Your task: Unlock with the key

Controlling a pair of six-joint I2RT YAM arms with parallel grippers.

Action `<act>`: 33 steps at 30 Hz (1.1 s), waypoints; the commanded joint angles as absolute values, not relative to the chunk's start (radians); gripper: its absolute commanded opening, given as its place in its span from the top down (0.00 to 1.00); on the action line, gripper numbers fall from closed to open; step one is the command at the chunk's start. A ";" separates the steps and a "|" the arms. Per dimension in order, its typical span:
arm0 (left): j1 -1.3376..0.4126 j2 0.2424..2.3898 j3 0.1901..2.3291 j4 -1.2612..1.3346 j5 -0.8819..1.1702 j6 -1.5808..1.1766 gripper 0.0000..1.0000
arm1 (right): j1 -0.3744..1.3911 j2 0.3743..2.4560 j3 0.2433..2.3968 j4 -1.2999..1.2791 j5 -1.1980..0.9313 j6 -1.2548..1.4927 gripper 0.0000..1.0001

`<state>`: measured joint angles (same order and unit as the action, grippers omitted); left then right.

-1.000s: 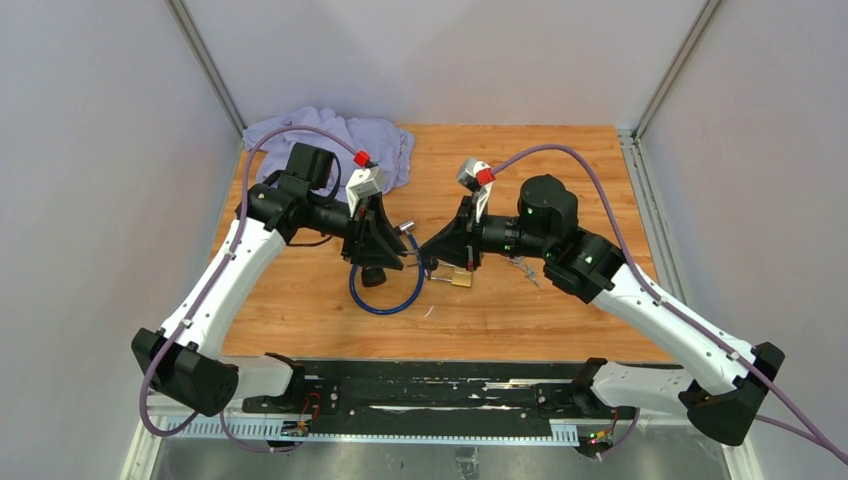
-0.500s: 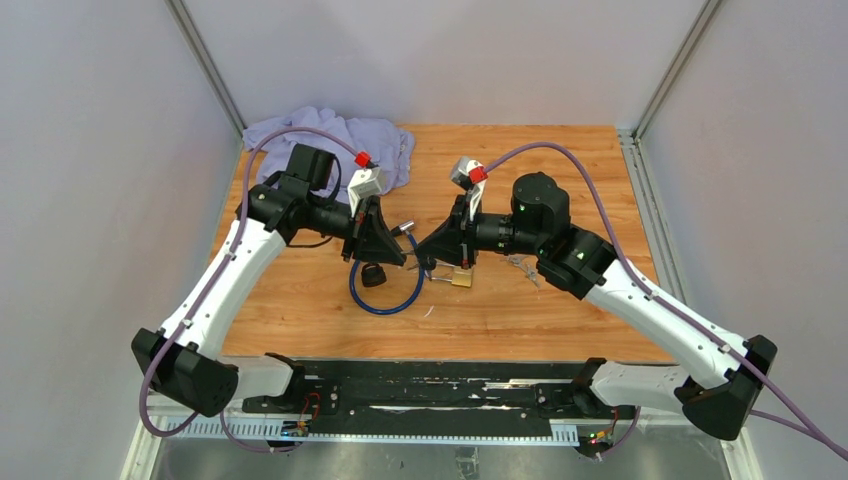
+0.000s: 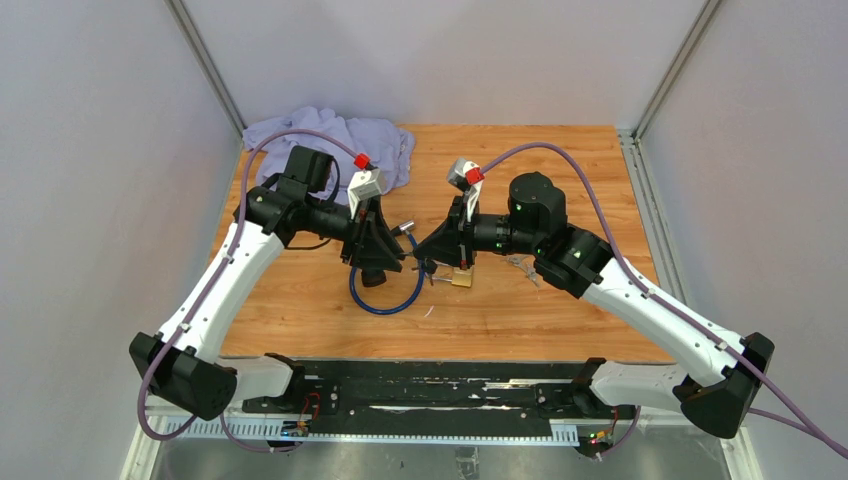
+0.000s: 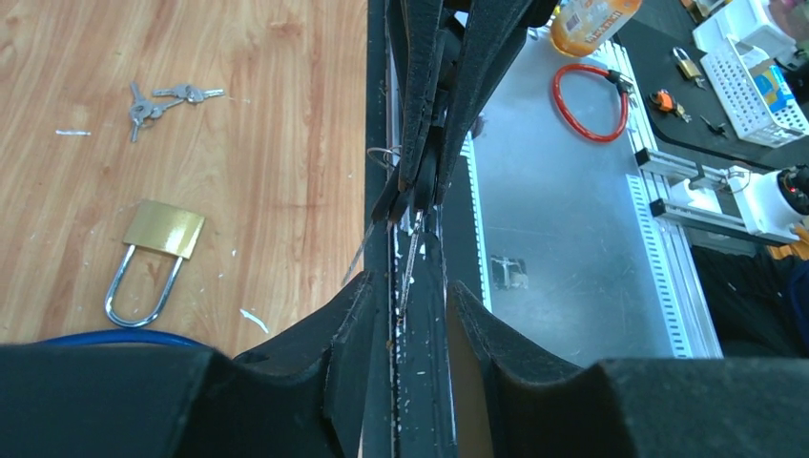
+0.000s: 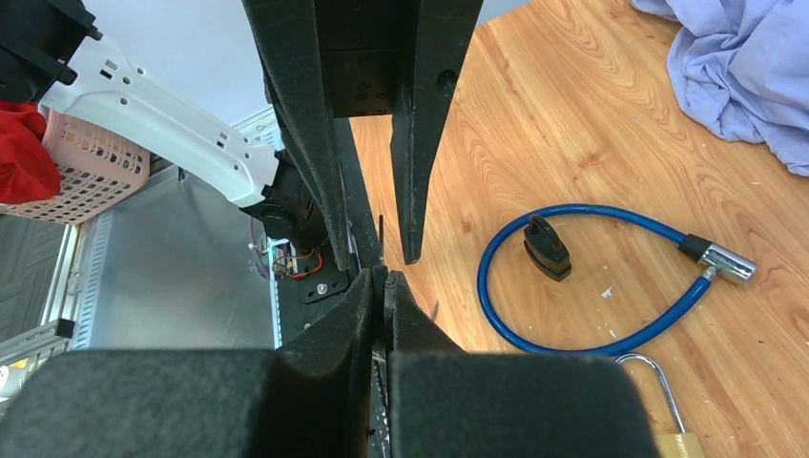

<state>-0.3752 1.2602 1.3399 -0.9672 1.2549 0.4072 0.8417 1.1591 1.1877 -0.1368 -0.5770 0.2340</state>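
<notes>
My two grippers meet tip to tip over the middle of the table. The right gripper (image 5: pixel 382 277) is shut on a thin silver key (image 4: pixel 412 250), whose blade points into the gap of my left gripper (image 4: pixel 417 286). That gripper stands open, its fingers (image 5: pixel 429 124) on either side of the blade without pinching it. A brass padlock (image 4: pixel 164 229) with a steel shackle lies flat on the wood just below the grippers (image 3: pixel 410 260). A blue cable lock (image 5: pixel 591 286) curls beside it, with a black lock head (image 5: pixel 546 246) inside the loop.
A loose bunch of keys (image 4: pixel 153 100) lies on the wood to the right of the padlock (image 3: pixel 460 277). A crumpled lavender cloth (image 3: pixel 330 140) sits at the back left. The wooden table (image 3: pixel 560 180) is bounded by grey walls.
The left gripper shut briefly and has opened again around the key. The right arm has crept a little to the left, toward the left gripper.
</notes>
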 commanded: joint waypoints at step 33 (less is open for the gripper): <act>-0.381 1.246 1.352 -0.960 1.105 0.327 1.00 | 0.760 1.283 1.339 -0.240 -0.846 0.192 0.34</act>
